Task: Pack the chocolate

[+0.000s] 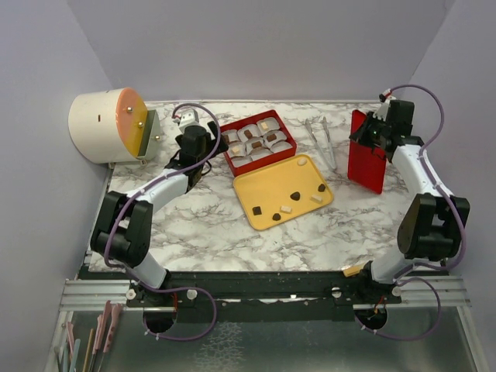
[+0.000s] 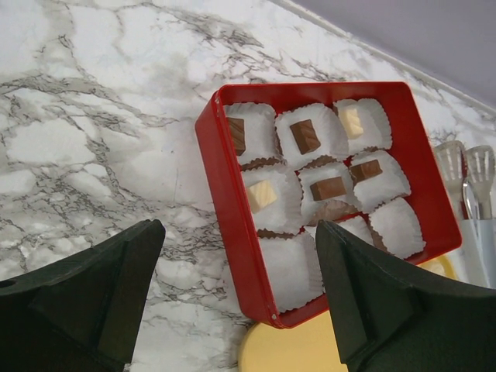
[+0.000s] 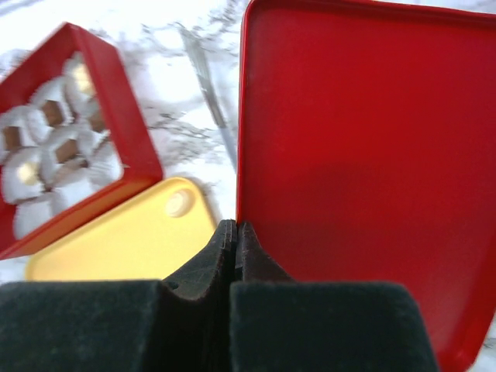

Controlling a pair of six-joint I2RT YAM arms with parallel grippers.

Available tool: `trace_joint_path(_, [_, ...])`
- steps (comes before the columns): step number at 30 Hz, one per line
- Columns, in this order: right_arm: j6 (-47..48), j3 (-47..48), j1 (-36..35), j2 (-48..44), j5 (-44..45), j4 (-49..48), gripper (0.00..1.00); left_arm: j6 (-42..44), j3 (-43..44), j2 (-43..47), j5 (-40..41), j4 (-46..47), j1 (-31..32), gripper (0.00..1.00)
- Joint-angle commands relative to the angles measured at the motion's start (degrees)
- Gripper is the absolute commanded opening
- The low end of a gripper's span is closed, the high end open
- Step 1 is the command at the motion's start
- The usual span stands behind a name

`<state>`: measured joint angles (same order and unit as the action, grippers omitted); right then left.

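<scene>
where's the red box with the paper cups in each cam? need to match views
Top external: red box sits at centre, towards the far side, just behind the yellow tray.
Left wrist: red box is centre-right; a corner of the yellow tray shows at the bottom edge.
Right wrist: red box is at upper left, cut off by the frame; the yellow tray lies below it.
Shared landmark: the yellow tray, next to the box in all three.

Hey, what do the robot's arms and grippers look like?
The left arm and right arm have white links with bulky black joints; a thin purple cable loops along each. The left gripper and right gripper have matte black, wedge-shaped fingers.
</scene>
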<state>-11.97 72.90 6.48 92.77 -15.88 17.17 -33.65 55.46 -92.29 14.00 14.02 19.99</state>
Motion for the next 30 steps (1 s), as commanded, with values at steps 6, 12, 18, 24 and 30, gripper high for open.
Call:
trace_joint_path(6, [-5.2, -0.4, -2.1, -9.0, -11.0, -6.5, 0.00, -2.5, -0.2, 5.4, -5.6, 0.6, 0.3, 0.89])
trace_joint_path(12, [-10.8, -3.0, -2.7, -13.9, -18.3, -13.4, 0.00, -4.4, 0.9, 6.0, -10.3, 1.7, 0.6, 0.90])
trace_joint_path(18, [-21.1, -6.0, -3.7, -16.8, -25.9, -25.8, 0.00, -6.9, 3.3, 5.0, -17.2, 4.5, 0.8, 0.91])
trace_joint_path(24, [-34.6, -9.8, -4.6, -17.7, -32.1, -43.1, 0.00, -9.6, 5.8, 3.3, -22.5, 7.9, 0.9, 0.91])
trace_joint_path(30, [-50.6, -13.8, -6.2, -16.3, -34.7, -64.7, 0.00, -12.7, 7.0, 0.8, -27.1, 12.0, 0.9, 0.92])
